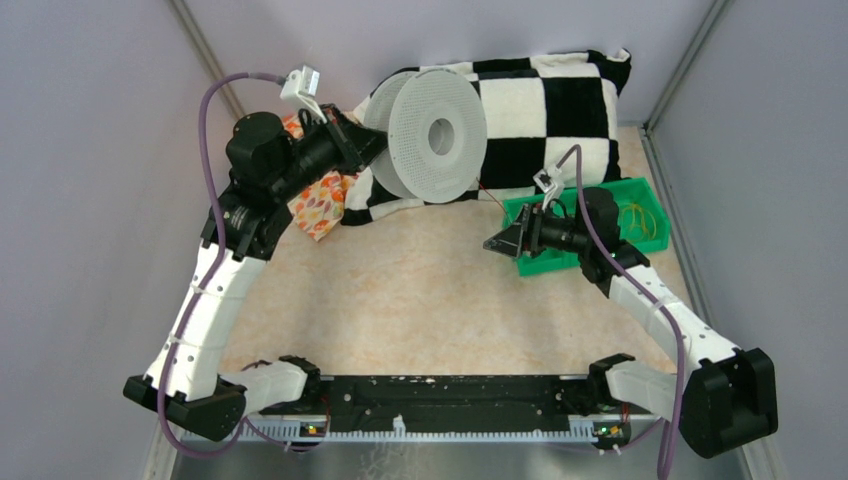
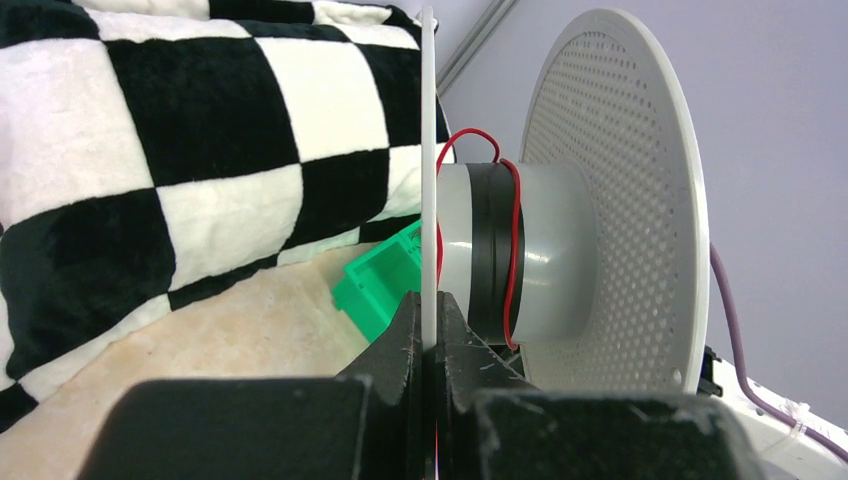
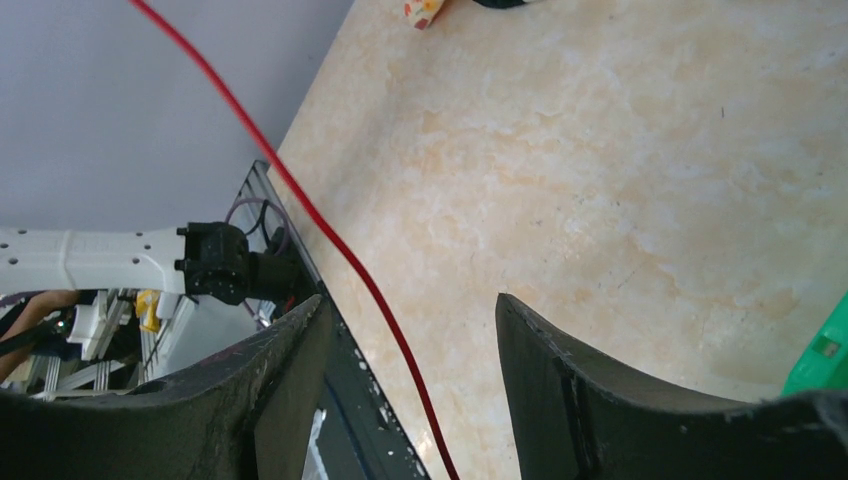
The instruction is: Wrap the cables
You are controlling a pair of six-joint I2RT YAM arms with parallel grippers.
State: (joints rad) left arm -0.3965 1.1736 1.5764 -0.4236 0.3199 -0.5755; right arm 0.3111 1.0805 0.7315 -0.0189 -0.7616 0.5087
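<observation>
Left pincer (image 2: 432,312) clamps grey spool (image 2: 560,250) rim steady for winding; right pincer (image 3: 412,300) wide open, red cable (image 3: 330,240) loose between fingers (image 3: 270,400).

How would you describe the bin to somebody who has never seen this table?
Look for the black-and-white checked cushion at the far side of the table. In front of its right end sits the bin, the only green thing, with yellow wires inside.

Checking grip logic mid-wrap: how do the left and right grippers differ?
The left gripper is shut on the spool flange; the right gripper is open. The left gripper clamps its thing; the red cable merely passes between the right gripper's fingers, unpinched. The left one is by the checkered pillow, the right by the green bin. Both have black fingers.
</observation>
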